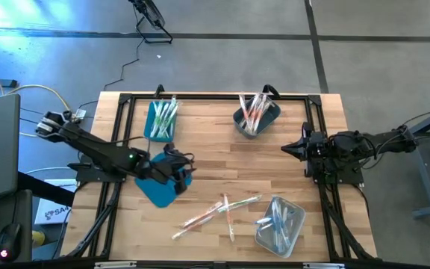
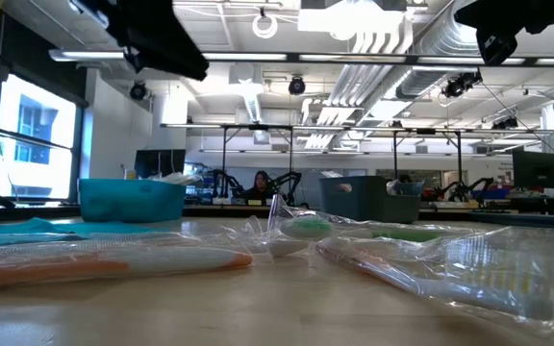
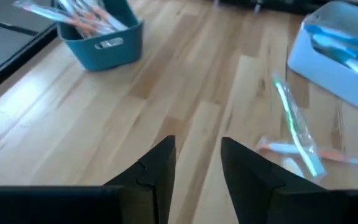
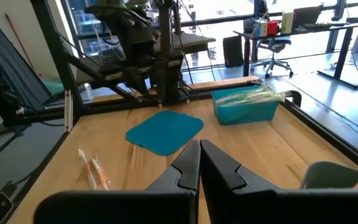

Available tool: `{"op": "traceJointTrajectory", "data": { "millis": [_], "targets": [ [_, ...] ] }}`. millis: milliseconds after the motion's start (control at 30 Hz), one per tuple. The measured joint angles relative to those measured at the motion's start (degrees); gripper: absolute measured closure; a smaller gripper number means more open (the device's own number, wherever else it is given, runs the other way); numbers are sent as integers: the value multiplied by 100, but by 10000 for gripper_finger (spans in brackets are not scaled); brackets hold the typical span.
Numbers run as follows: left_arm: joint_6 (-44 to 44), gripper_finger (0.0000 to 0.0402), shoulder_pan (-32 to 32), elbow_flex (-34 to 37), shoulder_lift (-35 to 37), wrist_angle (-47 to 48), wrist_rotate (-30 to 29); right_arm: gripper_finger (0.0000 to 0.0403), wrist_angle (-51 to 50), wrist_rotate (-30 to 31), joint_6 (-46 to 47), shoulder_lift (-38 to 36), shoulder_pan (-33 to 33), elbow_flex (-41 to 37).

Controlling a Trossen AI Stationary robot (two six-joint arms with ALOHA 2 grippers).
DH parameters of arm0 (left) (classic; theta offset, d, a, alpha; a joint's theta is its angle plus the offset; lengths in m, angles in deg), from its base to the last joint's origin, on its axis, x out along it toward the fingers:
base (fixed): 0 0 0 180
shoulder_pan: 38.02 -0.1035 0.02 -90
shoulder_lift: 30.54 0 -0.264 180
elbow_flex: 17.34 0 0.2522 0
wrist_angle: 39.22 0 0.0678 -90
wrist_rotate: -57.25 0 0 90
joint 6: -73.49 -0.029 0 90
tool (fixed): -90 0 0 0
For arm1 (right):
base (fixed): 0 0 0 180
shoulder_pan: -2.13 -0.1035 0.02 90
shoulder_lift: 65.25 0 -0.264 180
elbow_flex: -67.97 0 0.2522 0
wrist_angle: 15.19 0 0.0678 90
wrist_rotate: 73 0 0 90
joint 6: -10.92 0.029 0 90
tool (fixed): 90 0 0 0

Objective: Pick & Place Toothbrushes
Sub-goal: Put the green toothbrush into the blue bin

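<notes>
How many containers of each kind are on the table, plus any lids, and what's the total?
Teal rectangular plastic bin holding toothbrushes: 1
Grey-blue plastic bin holding toothbrushes: 1
Clear plastic bin holding toothbrushes: 1
Flat teal plastic lid: 1
Total: 4

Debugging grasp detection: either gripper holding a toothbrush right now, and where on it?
Nothing held. Left gripper is open and empty above the teal lid; right gripper is shut on nothing at the table's right edge.
</notes>
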State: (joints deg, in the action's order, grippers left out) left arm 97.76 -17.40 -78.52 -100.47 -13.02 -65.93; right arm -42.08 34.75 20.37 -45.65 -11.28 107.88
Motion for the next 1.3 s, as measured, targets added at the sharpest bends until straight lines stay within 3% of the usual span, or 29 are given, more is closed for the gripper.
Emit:
{"op": "traceJointTrajectory", "data": {
  "millis": [233,567,667,967,1300],
  "targets": [
    [-52,275,0,811,589,-465,-153,400,-7,-124,2,45,0,2],
    [-966,275,-275,2036,1527,-1857,-145,400,161,65,450,208,0,2],
    [-1218,275,-461,2228,1920,-1818,-41,400,591,328,406,419,0,13],
    [-1624,275,-790,2601,2873,-1783,312,400,1598,312,-350,1486,0,-1],
    [-1697,275,-789,2658,3705,-983,344,400,2252,338,-345,2385,12,4]
  ]
}}
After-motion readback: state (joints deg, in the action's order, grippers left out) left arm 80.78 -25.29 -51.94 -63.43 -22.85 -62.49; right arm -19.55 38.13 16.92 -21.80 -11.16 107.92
